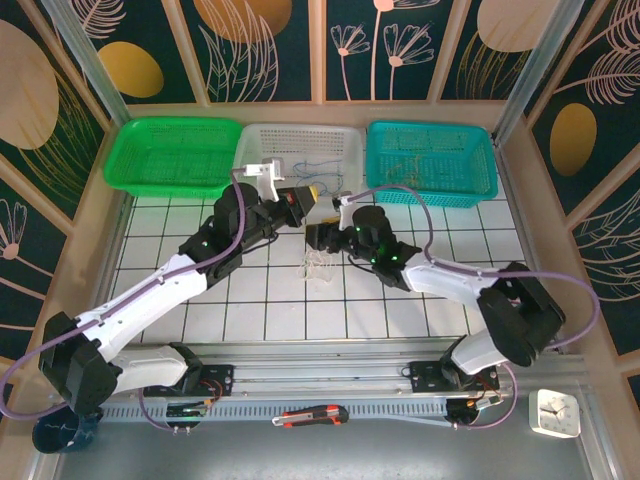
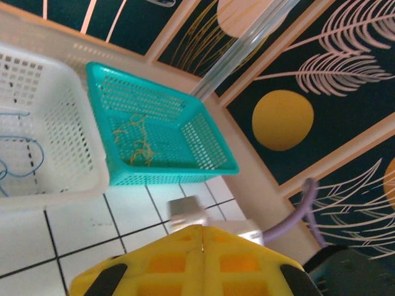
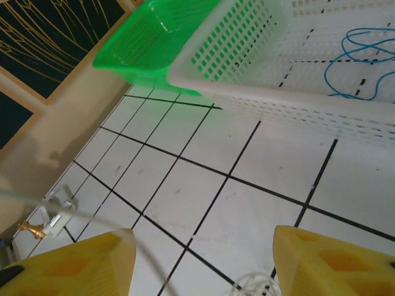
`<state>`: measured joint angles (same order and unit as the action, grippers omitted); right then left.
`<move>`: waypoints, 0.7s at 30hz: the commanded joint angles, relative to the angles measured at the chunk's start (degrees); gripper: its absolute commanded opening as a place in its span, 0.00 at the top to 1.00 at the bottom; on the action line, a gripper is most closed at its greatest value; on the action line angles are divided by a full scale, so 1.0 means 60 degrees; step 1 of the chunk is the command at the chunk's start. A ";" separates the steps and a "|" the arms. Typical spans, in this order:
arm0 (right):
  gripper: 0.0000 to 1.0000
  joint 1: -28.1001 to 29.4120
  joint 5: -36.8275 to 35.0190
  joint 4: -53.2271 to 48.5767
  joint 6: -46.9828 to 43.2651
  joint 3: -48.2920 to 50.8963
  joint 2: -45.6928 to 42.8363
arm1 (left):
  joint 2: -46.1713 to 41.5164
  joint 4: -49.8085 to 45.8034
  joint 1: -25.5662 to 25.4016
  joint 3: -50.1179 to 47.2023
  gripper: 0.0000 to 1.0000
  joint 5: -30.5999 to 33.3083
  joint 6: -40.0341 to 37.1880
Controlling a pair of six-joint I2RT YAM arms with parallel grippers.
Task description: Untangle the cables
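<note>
A small tangle of white cables lies on the tiled table between the two arms, and its top shows at the bottom of the right wrist view. My right gripper is well above the table, open, with nothing between its yellow fingers. A thin pale strand crosses in front of the left finger. My left gripper is raised near the white basket with its jaws pressed together. I cannot tell whether a cord is pinched in the seam. Blue cables lie in the white basket, yellowish ones in the teal basket.
Three baskets line the far edge: green, white and teal. A box cutter and a small white timer sit on the near rail. Lilac hoses loop off both arms.
</note>
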<state>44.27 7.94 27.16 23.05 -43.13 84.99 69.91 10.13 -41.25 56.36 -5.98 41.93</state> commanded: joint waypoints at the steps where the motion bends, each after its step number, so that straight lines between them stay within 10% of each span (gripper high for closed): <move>1: 0.41 0.0078 -0.0555 0.1499 0.0234 -0.0104 0.0794 | -0.0107 0.0362 -0.0035 0.0546 1.00 -0.0259 0.0304; 10: 0.68 0.0090 -0.1275 0.3374 0.0715 0.0438 0.2105 | -0.0321 0.0188 -0.0035 0.1916 1.00 -0.0376 0.0563; 21: 0.71 0.0092 -0.1440 0.3598 0.1241 0.1280 0.2346 | 0.0243 -0.1092 -0.0035 0.4979 1.00 0.0011 -0.0186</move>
<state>44.42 1.06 45.89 28.95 -36.99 97.91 70.37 6.07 -41.25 81.12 -6.74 43.20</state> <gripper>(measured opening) 0.285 0.043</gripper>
